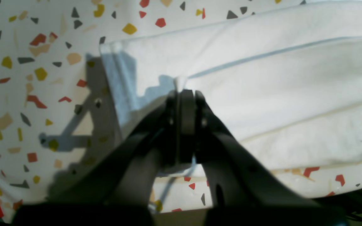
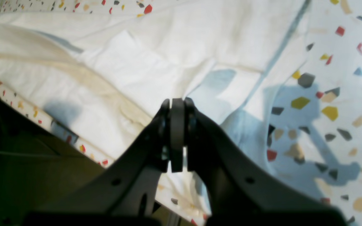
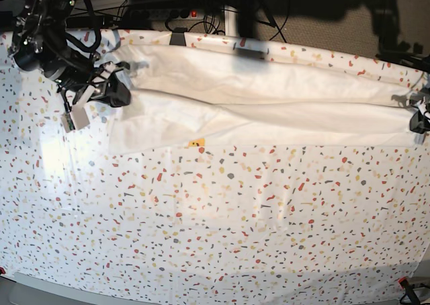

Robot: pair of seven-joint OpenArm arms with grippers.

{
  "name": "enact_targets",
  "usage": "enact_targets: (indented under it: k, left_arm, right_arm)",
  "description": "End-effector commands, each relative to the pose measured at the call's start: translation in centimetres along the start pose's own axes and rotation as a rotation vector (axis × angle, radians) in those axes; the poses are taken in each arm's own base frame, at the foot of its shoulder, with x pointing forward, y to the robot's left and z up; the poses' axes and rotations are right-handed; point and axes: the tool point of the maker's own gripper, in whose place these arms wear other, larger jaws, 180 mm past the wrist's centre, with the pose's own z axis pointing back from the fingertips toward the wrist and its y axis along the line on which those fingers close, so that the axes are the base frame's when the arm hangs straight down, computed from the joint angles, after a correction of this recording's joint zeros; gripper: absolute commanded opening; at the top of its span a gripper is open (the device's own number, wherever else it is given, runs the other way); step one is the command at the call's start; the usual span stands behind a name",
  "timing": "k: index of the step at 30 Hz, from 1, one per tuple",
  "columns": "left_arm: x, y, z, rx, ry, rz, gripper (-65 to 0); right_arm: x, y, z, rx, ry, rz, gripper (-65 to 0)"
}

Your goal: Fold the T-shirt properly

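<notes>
— Looking from the near edge, what comes first?

— Bare speckled tablecloth (image 3: 215, 224), then the T-shirt (image 3: 269, 110), a long white band stretched across the far part of the table, with a small yellow patch of print showing at its near edge.

— And the grippers?

— The left gripper (image 1: 183, 91) has its jaws pressed together on a pinch of the shirt's edge, beside the hemmed end. The right gripper (image 2: 177, 102) is likewise clamped tight on a fold of white cloth near the other end.

— Where do they sit in the base view?

— Left gripper (image 3: 418, 120) at the right edge, right gripper (image 3: 121, 90) at the left.
</notes>
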Motion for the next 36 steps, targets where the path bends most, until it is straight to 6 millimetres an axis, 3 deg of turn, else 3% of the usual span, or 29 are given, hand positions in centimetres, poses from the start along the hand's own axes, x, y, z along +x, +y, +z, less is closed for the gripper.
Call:
enact_targets:
  k: [1,11,20,27,30,32,36]
  left_arm:
    - [1.8,1.1,1.0,0.024,-0.034,-0.023,-65.0]
    - [0.4,1.0,1.0,0.023,0.023,-0.021,-65.0]
    - [-1.3,1.0,1.0,0.031,0.064,-0.032,-65.0]
    - [-0.7,1.6,1.0,0.063,0.033,-0.075,-65.0]
    - [-0.6,1.6,1.0,0.063,0.029,-0.075,-52.4]
    - [-0.4,1.6,1.0,0.063,0.017,-0.075,-46.9]
    - [0.5,1.5,1.0,0.061,-0.033,-0.077,-45.5]
  right_arm:
    - [1.1,0.5,0.6,0.013,-0.039,0.026,-65.0]
    - [-1.3,1.7,1.2,0.043,0.005,-0.008,-65.0]
    - [-1.7,1.4,1.3,0.026,0.022,-0.001,-65.0]
    - [-2.3,1.4,1.3,0.027,0.057,-0.001,-65.0]
    - [-2.4,1.4,1.3,0.027,0.065,0.0,-54.0]
    - [-2.4,1.4,1.3,0.027,0.063,0.0,-51.3]
    - [-2.3,1.5,1.3,0.03,0.055,-0.002,-51.3]
